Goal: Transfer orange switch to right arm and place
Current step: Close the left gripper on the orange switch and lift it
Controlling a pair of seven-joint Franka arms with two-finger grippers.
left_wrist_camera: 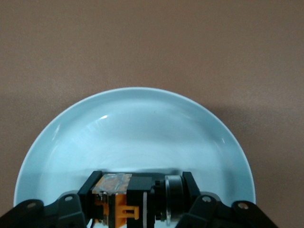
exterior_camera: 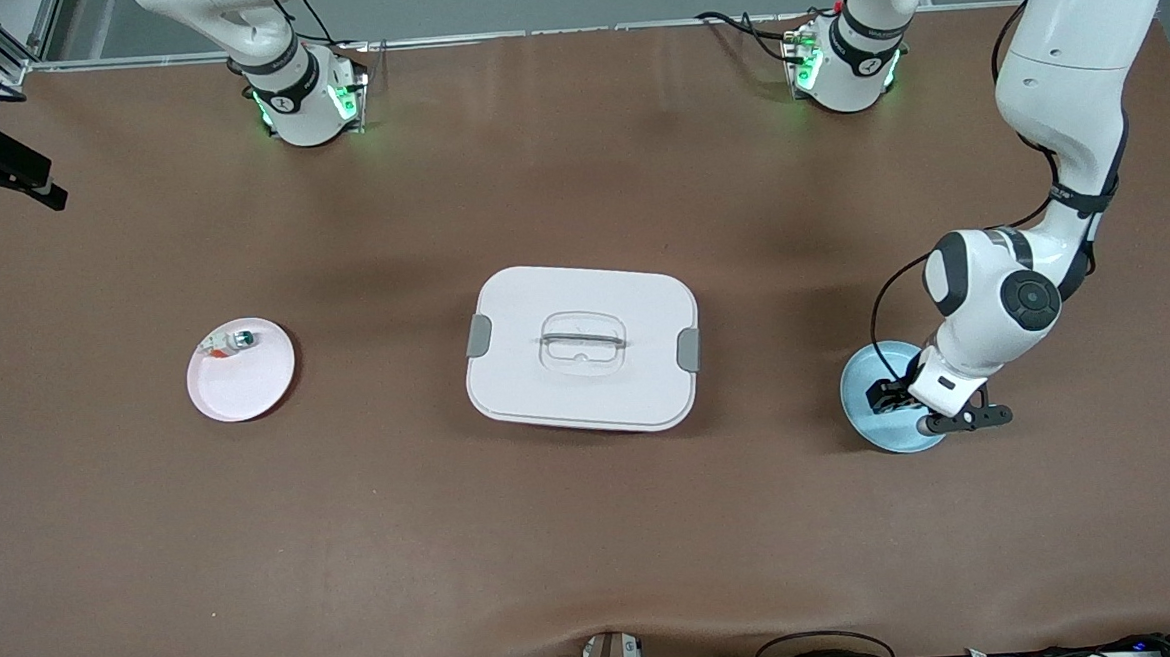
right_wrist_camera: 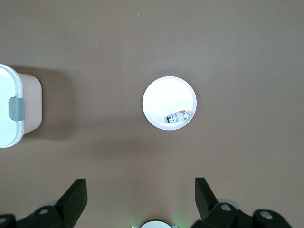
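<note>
The orange switch (left_wrist_camera: 114,190), a stubby black part with orange bands, lies on its side on the light blue plate (left_wrist_camera: 137,123) at the left arm's end of the table. My left gripper (left_wrist_camera: 141,194) is down on that plate (exterior_camera: 864,394) and shut on the switch, one finger at each of its ends. In the front view the left gripper (exterior_camera: 894,397) hides the switch. My right gripper (right_wrist_camera: 141,190) is open and holds nothing. It hangs high over the table, above the bare cloth beside the pink plate (right_wrist_camera: 161,97).
A white lidded box (exterior_camera: 582,349) with grey clasps stands mid-table. The pink plate (exterior_camera: 238,387) at the right arm's end holds a small white-and-clear part with a green tip (exterior_camera: 230,341). Brown cloth covers the table.
</note>
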